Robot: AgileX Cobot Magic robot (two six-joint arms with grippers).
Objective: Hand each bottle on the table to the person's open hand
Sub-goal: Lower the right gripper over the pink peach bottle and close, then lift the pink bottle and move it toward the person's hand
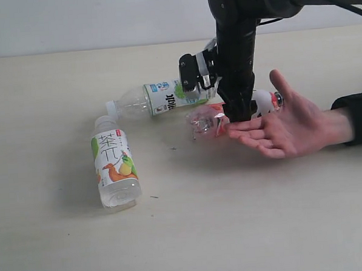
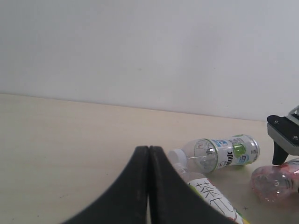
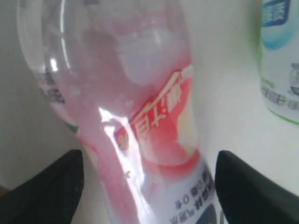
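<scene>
Lying on its side, the pink bottle (image 1: 205,119) is right at the fingertips of the person's open hand (image 1: 293,126). The right end effector (image 3: 148,156) is down over it with its two fingers spread wide, one on each side. Neither finger seems to press on the bottle. The arm hides part of the bottle, so it is not clear if it rests on the hand or on the table (image 1: 234,230).

Two more bottles lie on the table, away from the hand: the lime-label bottle (image 1: 167,98) and the fruit-label bottle (image 1: 114,166). Both look untouched. The left end effector (image 2: 149,154) is off to the side, its fingers pressed together on nothing.

So the job looks partly done at best, with the pink bottle at the hand and two others waiting.
</scene>
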